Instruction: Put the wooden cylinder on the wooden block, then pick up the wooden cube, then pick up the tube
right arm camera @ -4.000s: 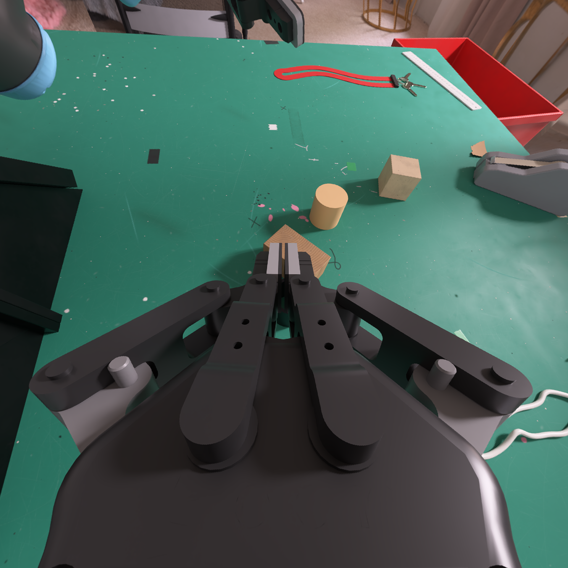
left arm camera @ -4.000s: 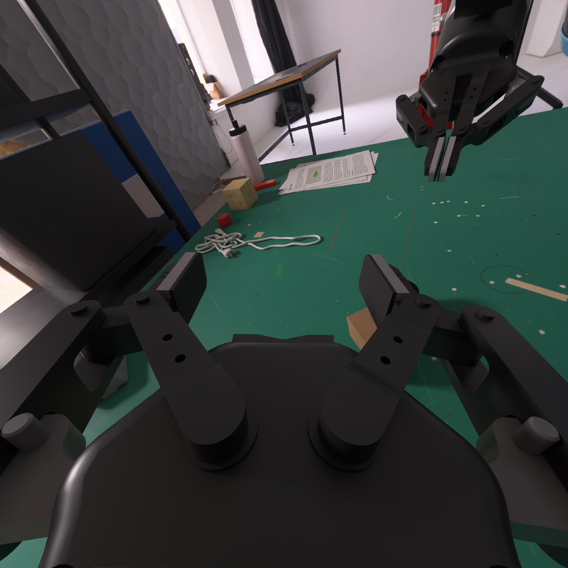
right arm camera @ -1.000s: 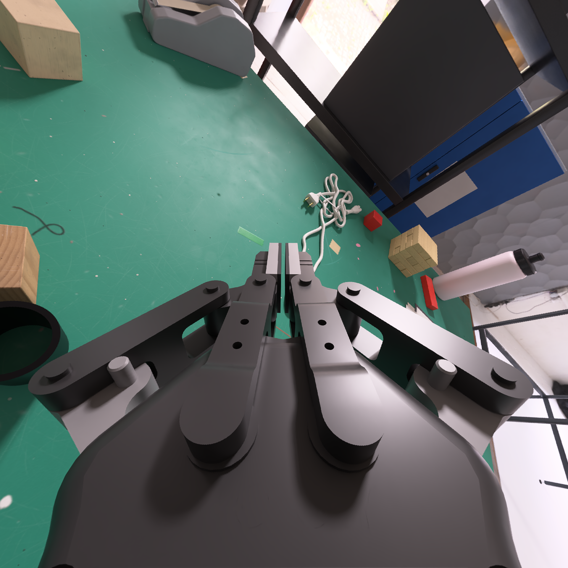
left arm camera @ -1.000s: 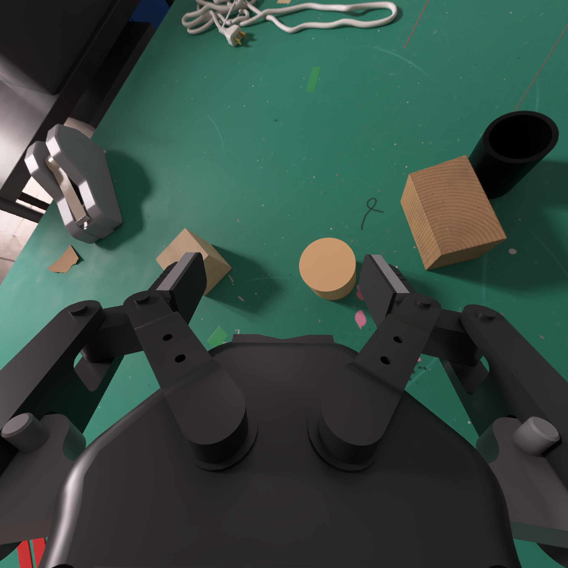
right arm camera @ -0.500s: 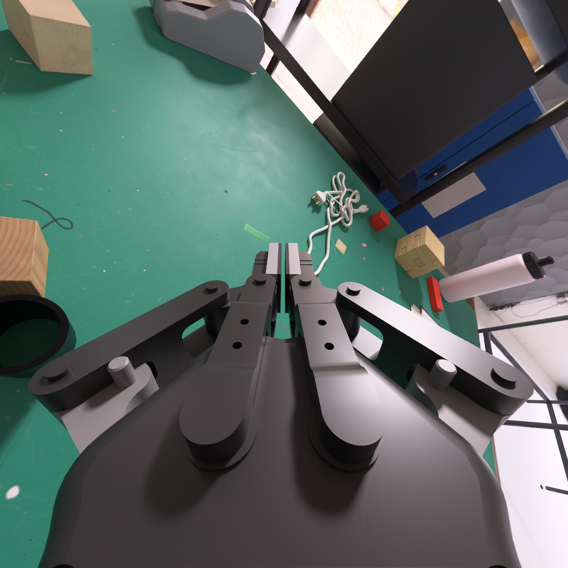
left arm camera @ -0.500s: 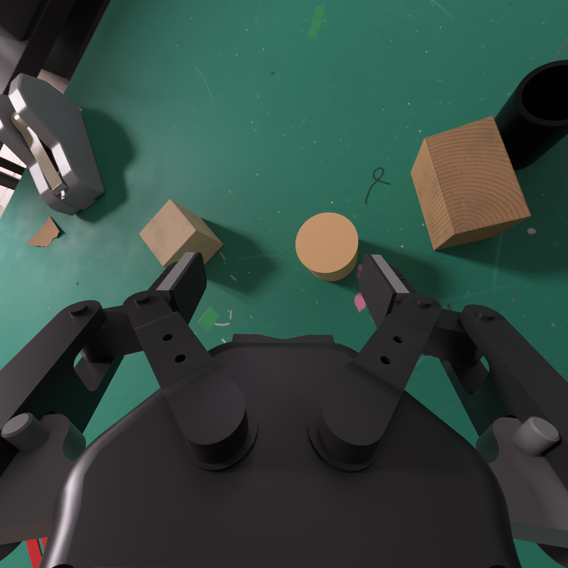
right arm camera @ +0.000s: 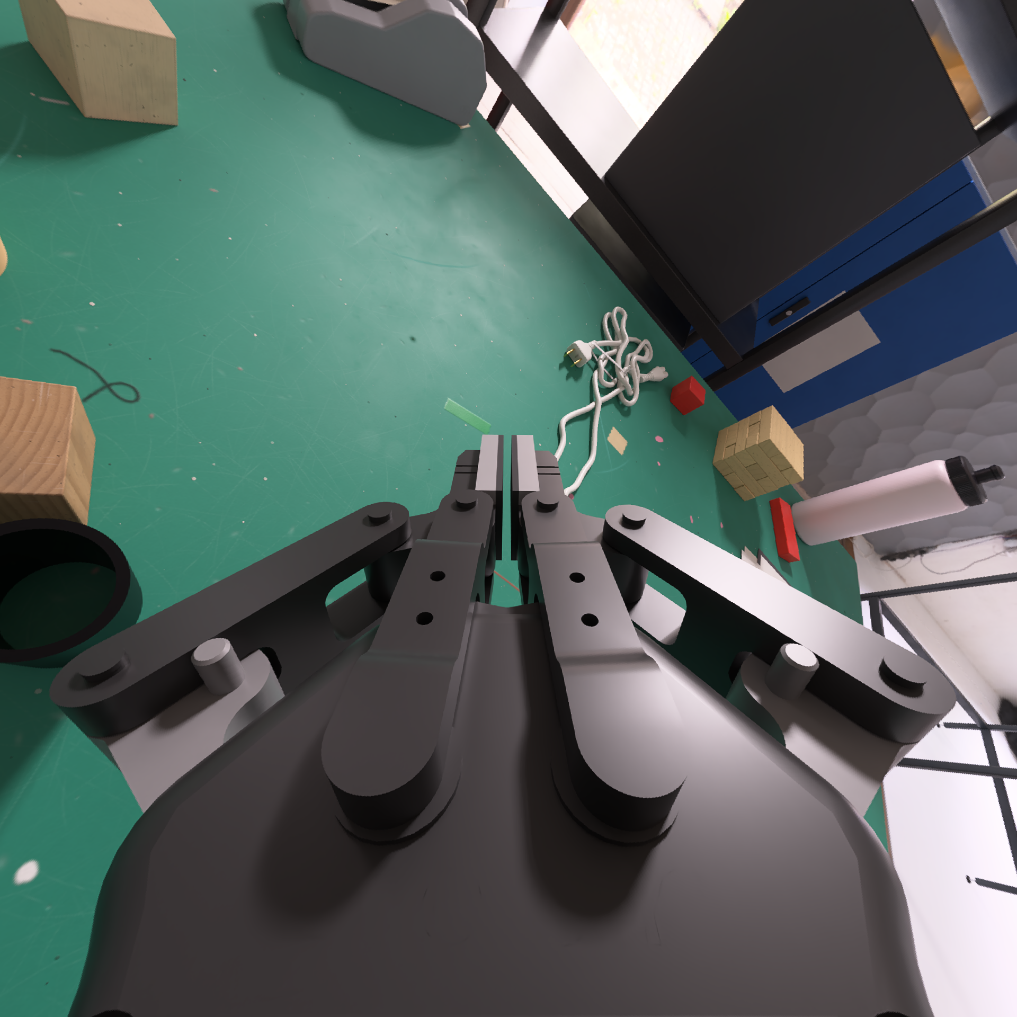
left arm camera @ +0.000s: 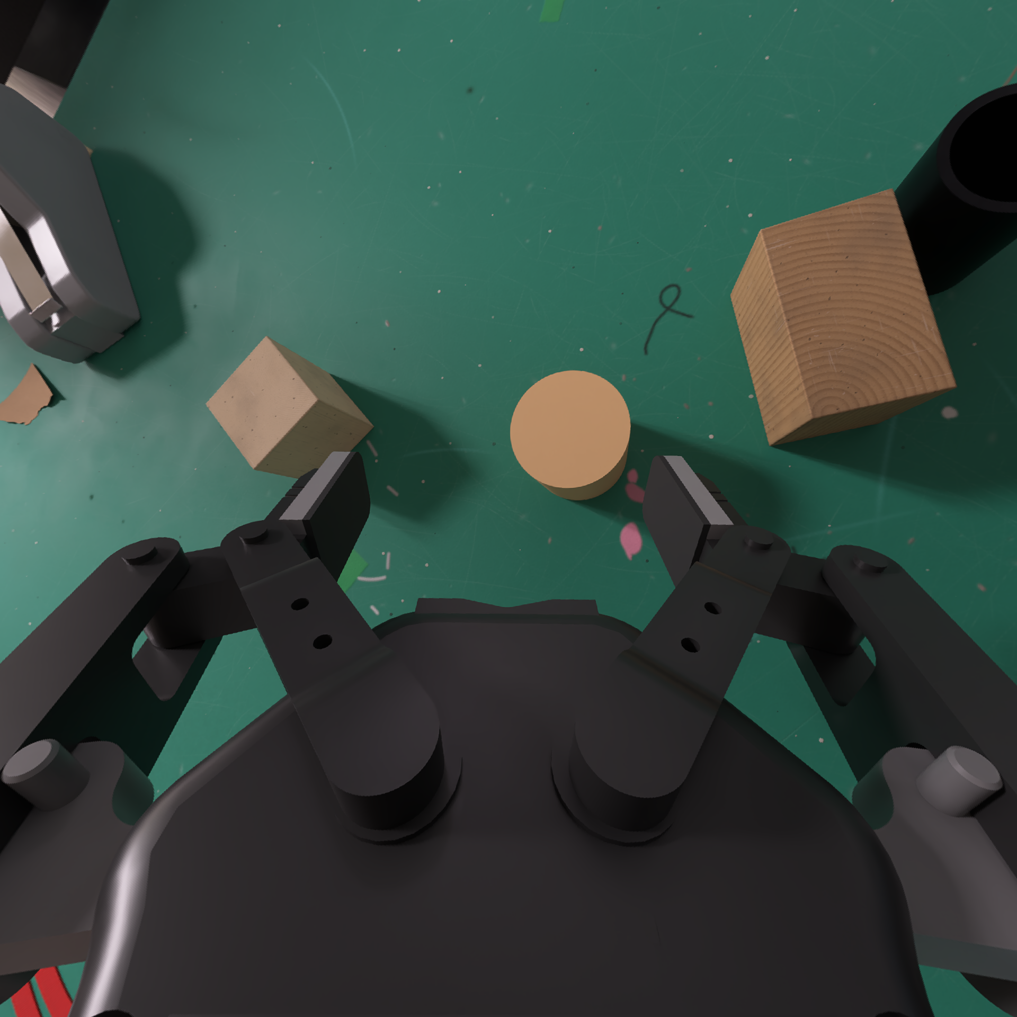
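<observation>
- The left gripper (left arm camera: 503, 484) is hanging above the green table (left arm camera: 495, 192) with its fingers spread wide and nothing between them.
- The cylinder (left arm camera: 569, 432) is standing upright on the table just beyond the gap, nearer the finger at 3 o'clock; neither fingertip is touching it.
- The cube (left arm camera: 286, 407) is sitting at 10 o'clock of the left gripper, partly behind the tip of that side's finger, well apart from the cylinder.
- The block (left arm camera: 839, 316) is lying at 2 o'clock, its ringed end grain facing the camera, near the cylinder but apart from it.
- The black tube (left arm camera: 974, 181) is standing upright with its mouth open, just behind the block at the view's right edge; whether they are touching cannot be told.
- A grey tape dispenser (left arm camera: 60, 247) is sitting at 10 o'clock near the table edge, with a torn cardboard scrap (left arm camera: 25, 396) beside it.
- The right gripper (right arm camera: 506, 462) is hovering over bare table with its fingers pressed almost together, gripping nothing.
- In the right wrist view the tube (right arm camera: 55, 589) is showing at 9 o'clock, with the block (right arm camera: 41, 446) just above it and the cube (right arm camera: 104, 55) at 11 o'clock.
- A white cable (right arm camera: 611, 379) is lying tangled at 1 o'clock, with a small red cube (right arm camera: 687, 394), a slatted wooden cube (right arm camera: 758, 452), a red bar (right arm camera: 783, 528) and a white bottle (right arm camera: 886, 498) further toward 3 o'clock.
</observation>
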Action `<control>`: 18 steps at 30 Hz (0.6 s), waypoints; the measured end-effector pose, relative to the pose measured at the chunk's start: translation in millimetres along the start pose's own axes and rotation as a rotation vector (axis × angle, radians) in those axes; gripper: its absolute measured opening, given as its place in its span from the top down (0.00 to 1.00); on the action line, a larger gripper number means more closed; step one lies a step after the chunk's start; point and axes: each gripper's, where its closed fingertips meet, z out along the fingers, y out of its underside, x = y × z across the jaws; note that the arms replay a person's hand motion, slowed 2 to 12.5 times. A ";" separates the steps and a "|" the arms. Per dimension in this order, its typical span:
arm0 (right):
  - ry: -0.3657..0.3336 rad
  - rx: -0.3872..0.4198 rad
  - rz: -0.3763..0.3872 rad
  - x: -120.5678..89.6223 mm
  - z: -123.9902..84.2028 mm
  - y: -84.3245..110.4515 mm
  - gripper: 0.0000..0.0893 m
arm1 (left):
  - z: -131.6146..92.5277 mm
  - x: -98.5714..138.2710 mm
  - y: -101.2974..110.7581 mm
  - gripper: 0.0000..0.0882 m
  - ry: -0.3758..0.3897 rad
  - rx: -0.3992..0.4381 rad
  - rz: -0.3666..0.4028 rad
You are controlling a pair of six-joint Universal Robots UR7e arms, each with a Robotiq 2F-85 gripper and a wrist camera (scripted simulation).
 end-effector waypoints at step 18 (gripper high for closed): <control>-0.018 0.003 0.005 -1.2 1.1 0.9 0.96 | 9.4 5.5 -5.2 0.03 0.011 -0.008 -0.046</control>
